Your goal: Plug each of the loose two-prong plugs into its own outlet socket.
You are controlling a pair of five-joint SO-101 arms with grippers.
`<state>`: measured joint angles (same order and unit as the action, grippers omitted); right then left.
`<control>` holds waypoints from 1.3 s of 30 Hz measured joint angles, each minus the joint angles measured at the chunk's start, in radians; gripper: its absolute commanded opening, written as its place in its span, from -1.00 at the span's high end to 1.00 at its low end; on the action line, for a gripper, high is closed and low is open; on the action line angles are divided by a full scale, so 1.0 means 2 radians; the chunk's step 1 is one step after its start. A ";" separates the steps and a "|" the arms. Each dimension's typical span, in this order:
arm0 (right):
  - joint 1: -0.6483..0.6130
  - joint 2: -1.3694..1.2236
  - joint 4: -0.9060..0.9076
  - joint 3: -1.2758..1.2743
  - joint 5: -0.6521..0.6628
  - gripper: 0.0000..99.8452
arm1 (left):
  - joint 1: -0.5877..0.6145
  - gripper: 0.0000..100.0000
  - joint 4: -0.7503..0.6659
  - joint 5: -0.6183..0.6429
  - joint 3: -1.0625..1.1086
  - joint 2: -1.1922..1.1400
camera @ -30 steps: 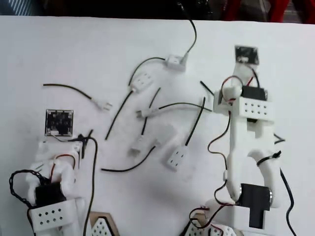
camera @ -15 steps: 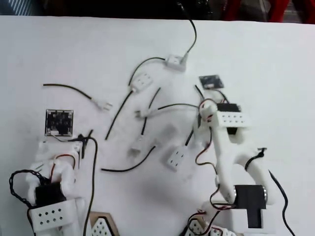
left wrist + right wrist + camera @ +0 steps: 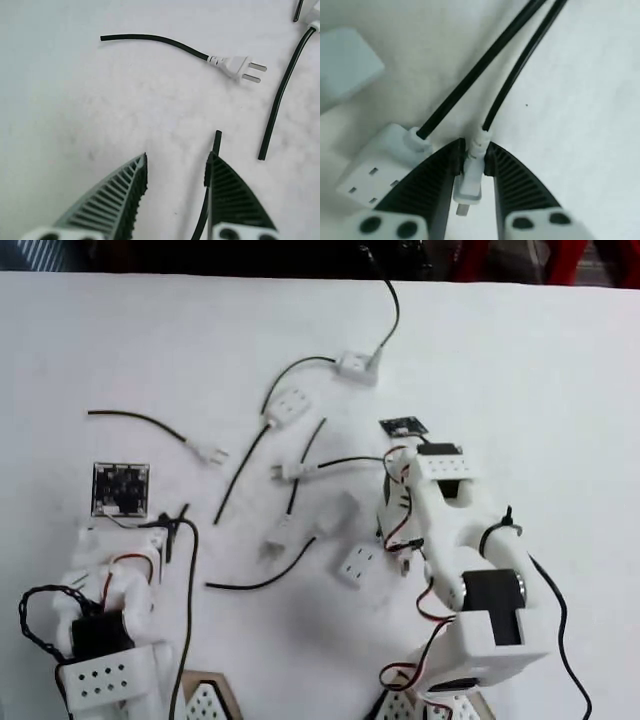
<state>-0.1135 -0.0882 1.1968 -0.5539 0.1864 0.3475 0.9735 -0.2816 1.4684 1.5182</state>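
The right gripper (image 3: 474, 150) is closed on the white body of a two-prong plug (image 3: 468, 182). The plug's black cord runs away past the fingertips, and its prongs point back toward the wrist. Just beside it an outlet socket (image 3: 375, 165) lies on the table (image 3: 560, 370) with its slotted face turned up; whether a finger touches it cannot be told. The plug is therefore held alongside the socket and is not yet aimed at the slots.

For a good insertion, the grip is best kept on the plug body and not on the cord. The plug should be raised a little and turned until both prongs face one pair of slots squarely. The socket looks light and loose, so a sideways push is likely to slide it. Pressure is better directed down against the table, and the two cords should be kept from crossing under the plug.

The left gripper (image 3: 176, 157) is held open over bare table with nothing between its fingers, a black cord end (image 3: 216, 137) lying by one of them. Farther off a second plug (image 3: 235, 66) lies unplugged. In the high view two more sockets (image 3: 290, 403) (image 3: 357, 365) lie beyond.
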 measured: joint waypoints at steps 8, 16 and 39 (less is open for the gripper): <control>-0.001 -0.003 0.033 0.013 0.000 0.82 | 0.000 0.62 0.000 0.000 0.000 0.000; -0.002 -0.003 0.033 0.013 0.001 0.87 | 0.000 0.62 0.000 0.000 0.000 0.000; -0.002 -0.003 0.105 0.013 0.001 0.94 | 0.000 0.62 0.000 0.000 0.000 0.000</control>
<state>-0.1166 -0.0944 1.4070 -0.5278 0.1880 0.3475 0.9735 -0.2816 1.4684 1.5182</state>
